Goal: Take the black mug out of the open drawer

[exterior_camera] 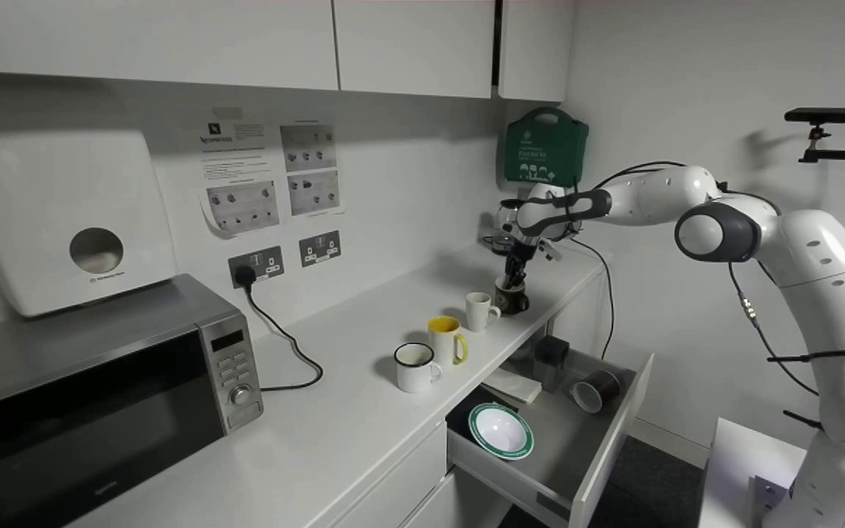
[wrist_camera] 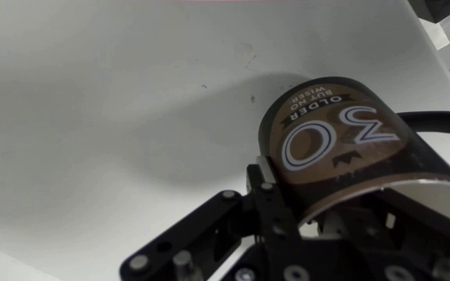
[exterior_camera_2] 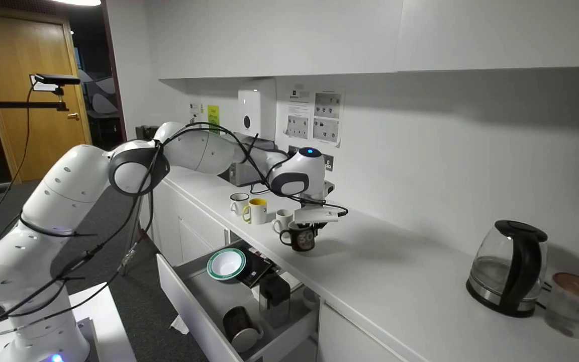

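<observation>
The hand (exterior_camera: 513,279) is clamped on the wall of the black mug (wrist_camera: 338,136), pinching it from outside and within. The mug is under the hand, at the counter (exterior_camera_2: 395,281), out of the open drawer (exterior_camera: 565,444); whether its base touches I cannot tell. Just beside the hand stands a white cup (exterior_camera: 477,312); farther off, a yellow-lined mug (exterior_camera: 442,345) and a black-rimmed mug (exterior_camera: 414,372). Below the hand, a dark cup (exterior_camera: 603,387) lies on its side in the drawer.
</observation>
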